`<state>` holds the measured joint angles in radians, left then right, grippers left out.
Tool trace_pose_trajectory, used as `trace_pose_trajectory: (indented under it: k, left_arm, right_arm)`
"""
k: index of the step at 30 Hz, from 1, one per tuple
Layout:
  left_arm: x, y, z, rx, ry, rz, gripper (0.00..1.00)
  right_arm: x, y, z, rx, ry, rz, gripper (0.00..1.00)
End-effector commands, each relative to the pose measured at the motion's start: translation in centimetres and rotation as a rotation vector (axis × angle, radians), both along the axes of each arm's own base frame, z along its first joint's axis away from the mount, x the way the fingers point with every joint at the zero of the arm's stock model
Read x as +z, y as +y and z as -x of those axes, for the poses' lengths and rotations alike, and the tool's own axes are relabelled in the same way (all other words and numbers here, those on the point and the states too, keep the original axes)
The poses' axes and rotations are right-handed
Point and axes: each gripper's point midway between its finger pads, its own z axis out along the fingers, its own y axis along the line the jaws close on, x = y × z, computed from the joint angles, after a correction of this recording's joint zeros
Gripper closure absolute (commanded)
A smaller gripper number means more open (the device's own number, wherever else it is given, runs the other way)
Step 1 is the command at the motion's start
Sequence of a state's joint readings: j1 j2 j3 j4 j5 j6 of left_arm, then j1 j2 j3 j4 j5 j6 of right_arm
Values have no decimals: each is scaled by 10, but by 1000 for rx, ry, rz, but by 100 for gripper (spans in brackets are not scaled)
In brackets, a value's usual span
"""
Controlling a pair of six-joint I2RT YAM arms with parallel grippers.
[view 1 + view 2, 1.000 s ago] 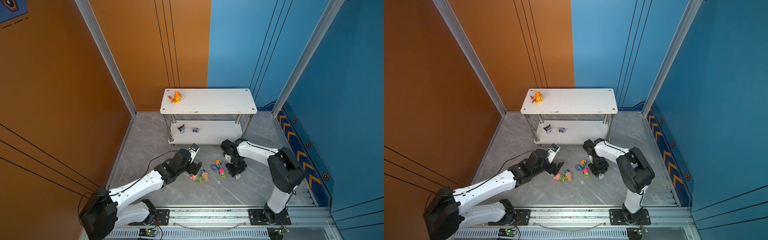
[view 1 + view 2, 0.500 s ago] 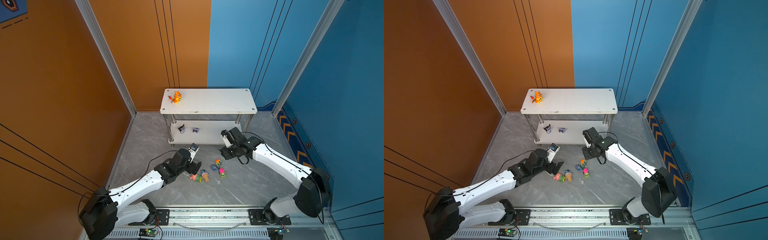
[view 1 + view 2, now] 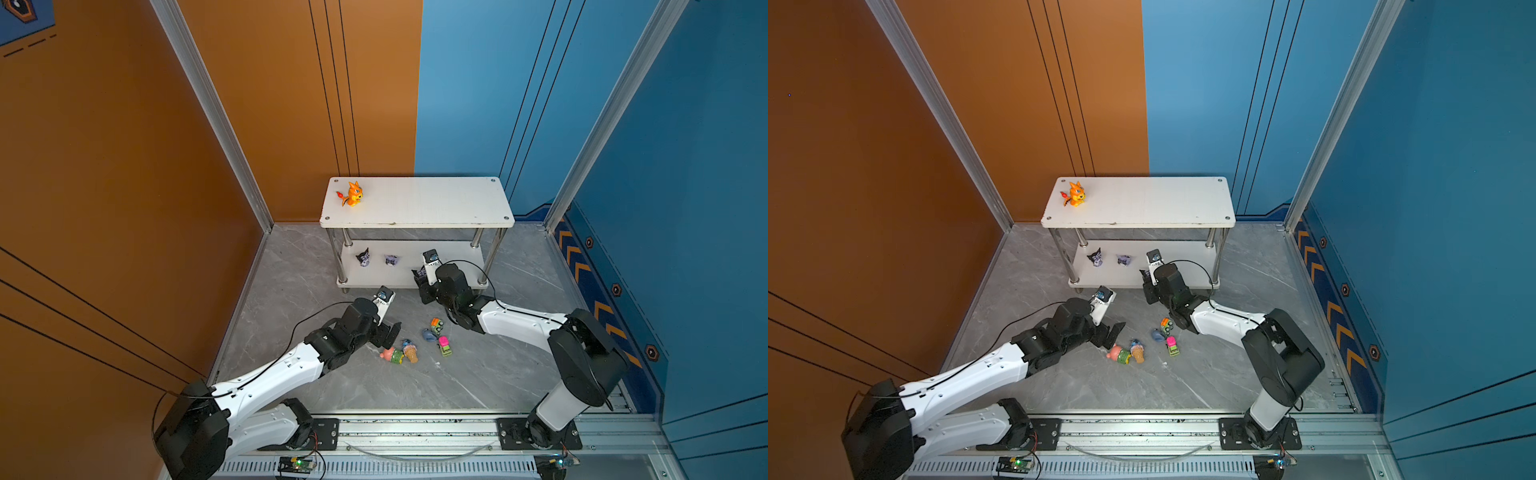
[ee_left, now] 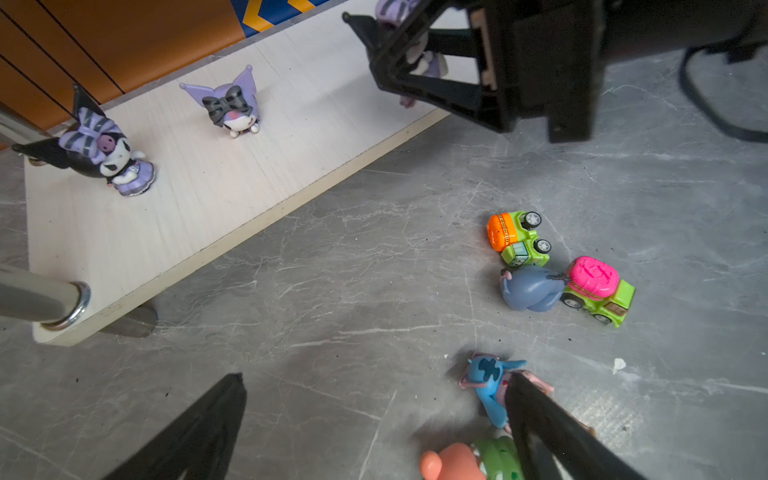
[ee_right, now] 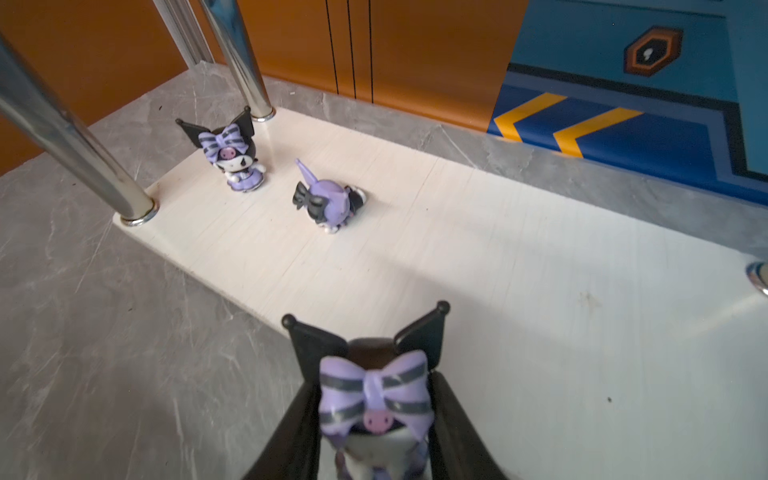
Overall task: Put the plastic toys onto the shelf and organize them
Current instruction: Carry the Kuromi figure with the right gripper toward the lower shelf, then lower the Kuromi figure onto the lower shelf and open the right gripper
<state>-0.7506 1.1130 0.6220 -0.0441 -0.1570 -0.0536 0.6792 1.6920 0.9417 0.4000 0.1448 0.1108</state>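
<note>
The shelf point(image 3: 415, 203) stands at the back with an orange dragon point(image 3: 352, 193) on its top board. Two black-purple imps point(image 5: 232, 160) point(image 5: 328, 199) are on the lower board point(image 5: 498, 291), one upright, one tipped over. My right gripper point(image 3: 419, 276) point(image 5: 374, 432) is shut on a third imp point(image 5: 376, 390), held over the lower board's front edge. My left gripper point(image 3: 390, 332) point(image 4: 376, 378) hangs open over the floor beside a pink bear point(image 3: 388, 354) and a blue creature on a cone point(image 4: 490, 378).
A grey-blue donkey point(image 4: 532, 291), an orange car point(image 4: 517, 237) and a pink car point(image 4: 594, 286) lie close together on the grey floor between the two arms. Chrome legs point(image 5: 75, 137) stand at the lower board's corners. The orange and blue walls close in behind the shelf.
My right arm has swung from the toy pile on the floor over to the shelf's lower board, carrying the imp. The left arm has stayed put, open.
</note>
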Motion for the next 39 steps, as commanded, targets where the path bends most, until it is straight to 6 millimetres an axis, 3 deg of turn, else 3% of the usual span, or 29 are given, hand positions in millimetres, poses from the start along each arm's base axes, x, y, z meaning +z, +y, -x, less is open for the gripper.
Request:
trace_pose_trajectory:
  k: [1,8,18,39]
  left_arm:
    - [-1,7,-1,28,-3,10,1]
    - [0,8,-2,31,-4,14,1]
    - [-1,9,-2,30,-5,14,1]
    - [-3,10,-3,33,0,15,1]
  right_arm:
    - [35,7,-27,-40,-183,-66,73]
    - [14,17,-52,-73,-225,-70,72]
    - [-3,4,-71,-127,-211,-95,71]
    - [-33,-11,-79,-171,-135,-131,68]
